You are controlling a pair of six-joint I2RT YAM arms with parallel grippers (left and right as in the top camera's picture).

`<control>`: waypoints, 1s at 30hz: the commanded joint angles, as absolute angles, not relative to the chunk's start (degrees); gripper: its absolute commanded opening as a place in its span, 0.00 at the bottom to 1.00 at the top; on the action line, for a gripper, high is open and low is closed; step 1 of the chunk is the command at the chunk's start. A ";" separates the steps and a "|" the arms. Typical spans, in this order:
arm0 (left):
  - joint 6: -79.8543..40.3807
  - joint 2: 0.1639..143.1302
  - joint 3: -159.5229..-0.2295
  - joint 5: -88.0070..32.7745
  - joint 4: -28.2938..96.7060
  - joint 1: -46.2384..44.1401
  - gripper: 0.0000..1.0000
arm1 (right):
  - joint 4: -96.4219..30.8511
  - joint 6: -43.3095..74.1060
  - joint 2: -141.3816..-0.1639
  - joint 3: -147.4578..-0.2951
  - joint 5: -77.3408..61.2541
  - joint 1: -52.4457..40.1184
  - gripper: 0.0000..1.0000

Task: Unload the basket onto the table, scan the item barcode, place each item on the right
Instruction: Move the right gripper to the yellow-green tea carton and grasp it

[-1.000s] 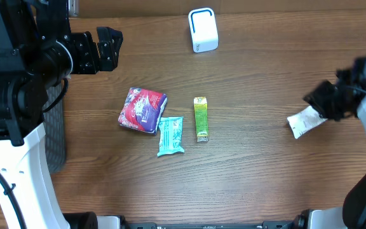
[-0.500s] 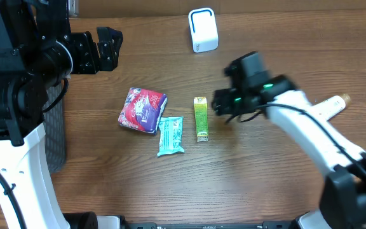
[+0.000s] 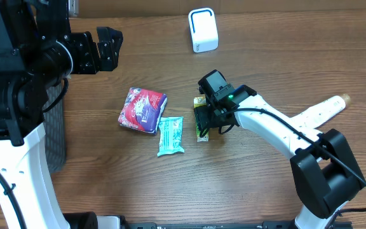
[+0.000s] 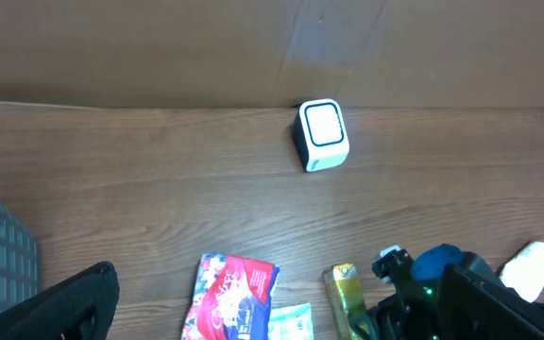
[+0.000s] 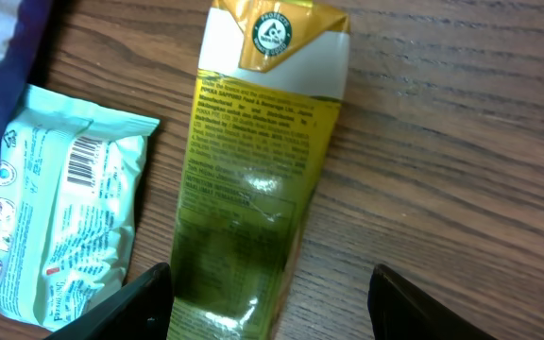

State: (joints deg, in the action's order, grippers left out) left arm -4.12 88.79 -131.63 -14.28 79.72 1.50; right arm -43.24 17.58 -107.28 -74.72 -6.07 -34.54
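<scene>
Where the right gripper (image 5: 272,307) hangs, jaws spread astride the yellow-green sachet (image 5: 253,170) lying flat on the bench (image 5: 461,142), apparently untouched, a teal packet (image 5: 64,227) lies alongside. Farther off: white scanner (image 3: 203,30); left gripper (image 3: 99,51), released.

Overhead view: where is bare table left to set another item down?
Bare: the front strip below the teal packet, and the stretch between scanner and white item. Crowded: the centre, where red packet and yellow packet flank it, right hand over the latter.
</scene>
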 commanded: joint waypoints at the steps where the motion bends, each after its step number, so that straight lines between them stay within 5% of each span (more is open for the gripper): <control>1: -3.20 88.88 -132.20 -14.17 79.53 1.58 0.99 | -42.30 18.04 -106.89 -75.40 -7.16 -35.18 0.67; 18: -3.20 88.88 -132.20 -14.17 79.53 1.58 1.00 | -40.80 22.57 -111.61 -75.05 -3.53 -36.05 0.64; 30: -3.20 88.88 -132.20 -14.17 79.53 1.58 1.00 | -39.72 22.76 -111.31 -75.20 -9.65 -34.54 0.14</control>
State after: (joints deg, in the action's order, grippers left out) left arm -4.12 88.79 -131.63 -14.28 79.72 1.50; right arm -39.99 22.37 -112.38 -74.72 -5.61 -35.46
